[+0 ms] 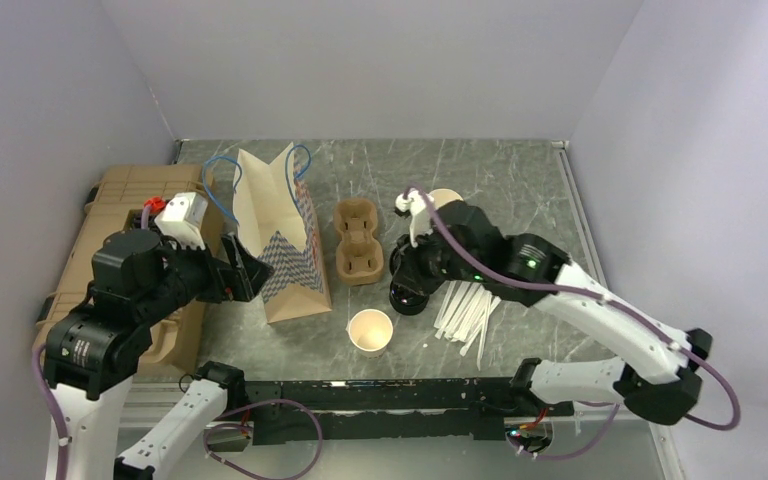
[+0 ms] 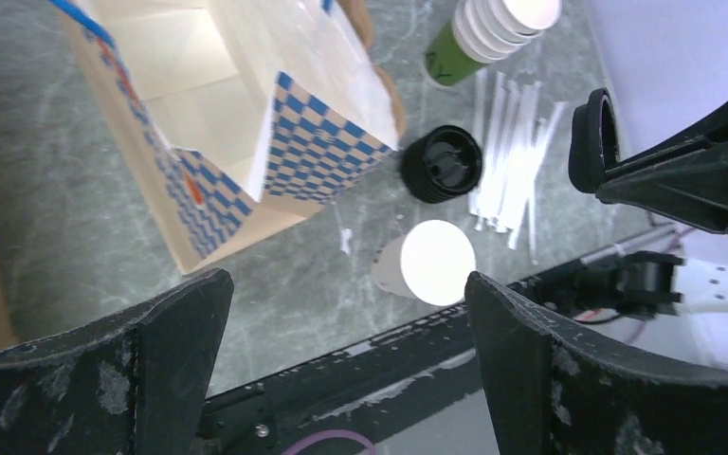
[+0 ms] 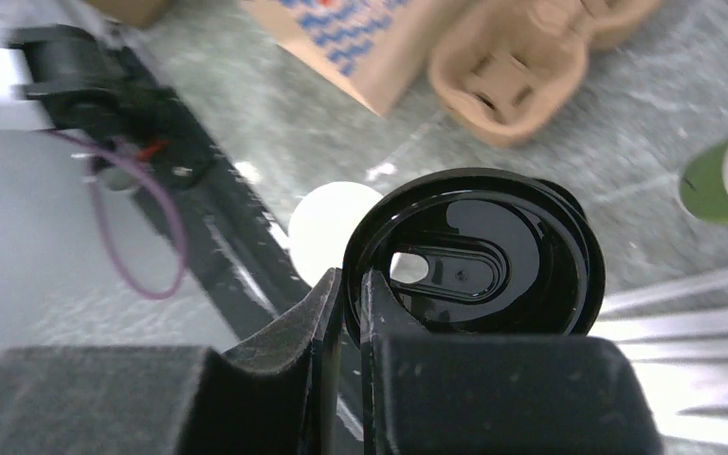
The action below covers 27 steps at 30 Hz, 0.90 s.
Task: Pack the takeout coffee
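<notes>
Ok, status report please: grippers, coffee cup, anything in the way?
Left gripper open, beside bag. Right gripper shut on lid rim. Cup lidless, on table. Nothing blocks it.

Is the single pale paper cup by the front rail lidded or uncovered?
Uncovered: the pale paper cup shows its bare inside; the right claw holds a round black plastic lid.

Glossy black plastic lid [image 3: 479, 256], matt paper cup [image 1: 370, 331], seemingly polished stone table [image 1: 520, 180]
</notes>
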### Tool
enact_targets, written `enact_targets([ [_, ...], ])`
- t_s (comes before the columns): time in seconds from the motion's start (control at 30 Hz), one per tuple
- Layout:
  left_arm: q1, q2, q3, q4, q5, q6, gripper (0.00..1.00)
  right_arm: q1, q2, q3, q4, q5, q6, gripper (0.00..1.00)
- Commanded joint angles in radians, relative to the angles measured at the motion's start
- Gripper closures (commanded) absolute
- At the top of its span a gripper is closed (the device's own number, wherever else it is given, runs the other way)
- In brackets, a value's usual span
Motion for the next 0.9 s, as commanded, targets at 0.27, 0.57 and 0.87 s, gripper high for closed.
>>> enact_targets([
  [0.27, 0.002, -0.099, -0.135, 0.344, 0.402, -0.339, 0.01, -0.001, -0.204, 0.01, 0.406, -0.425, 0.149, 1.0],
  [0.57, 0.002, -0.178, -0.239, 0.643, 0.47, -0.523, 0.01, 0.001, -0.186, -0.009, 0.758, -0.487, 0.361, 1.0],
  [0.87, 0.002, -0.213, -0.365, 1.03, 0.499, -0.736, 0.01, 0.026, -0.116, -0.051, 1.116, -0.55, 0.541, 1.0],
])
